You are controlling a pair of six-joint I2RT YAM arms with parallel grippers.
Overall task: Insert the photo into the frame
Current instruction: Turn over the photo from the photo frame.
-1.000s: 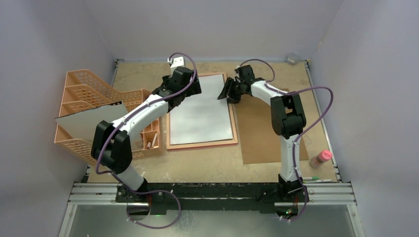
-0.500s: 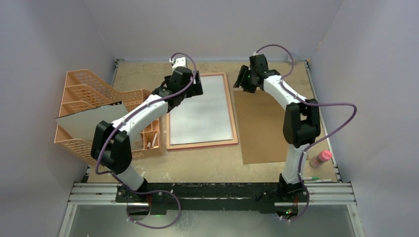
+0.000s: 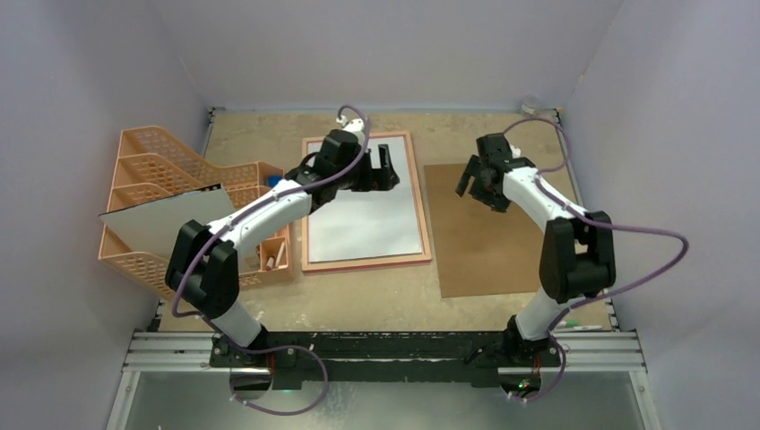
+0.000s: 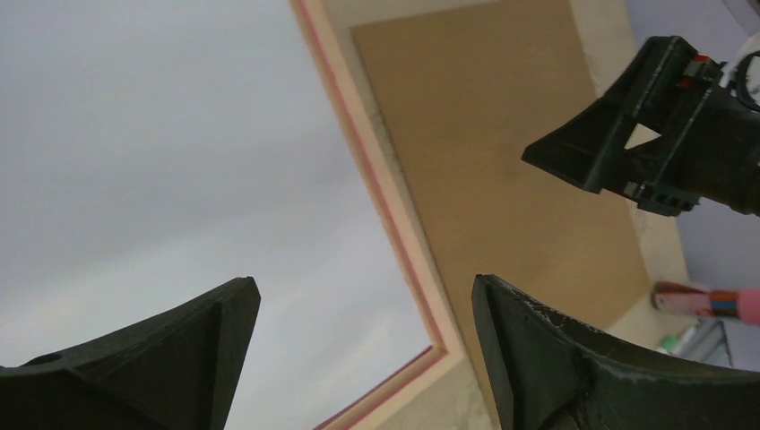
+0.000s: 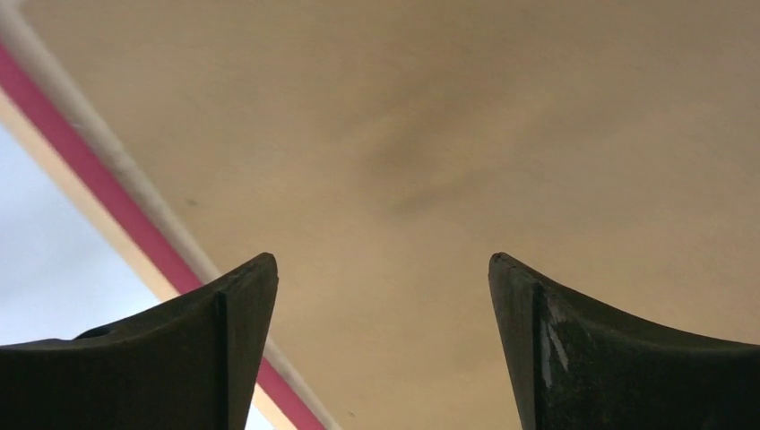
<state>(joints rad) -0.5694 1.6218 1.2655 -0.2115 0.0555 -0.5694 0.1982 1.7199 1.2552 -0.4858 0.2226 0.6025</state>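
Note:
The frame [image 3: 367,262] lies flat mid-table, its thin pink-red and pale border showing. The photo [image 3: 367,219] lies inside that border, plain white side up. My left gripper [image 3: 387,170] hovers open over the photo's upper right part. In the left wrist view the left gripper [image 4: 363,281] has nothing between its jaws; the photo [image 4: 179,161] and a frame [image 4: 394,224] corner lie below. My right gripper [image 3: 470,184] is open above the brown backing board [image 3: 484,233], right of the frame. In the right wrist view the right gripper [image 5: 381,260] is empty over the board [image 5: 448,134].
An orange mesh organiser [image 3: 161,179] stands at the left with a grey sheet [image 3: 152,219] leaning in it. A small pen holder [image 3: 273,255] sits beside the frame's lower left corner. A pink-capped tube [image 4: 708,300] lies past the board. Walls enclose three sides.
The right gripper left the frame's top right corner, moved right over the backing board and opened wider. The left gripper swung right over the photo's upper part. The photo now lies square in the frame.

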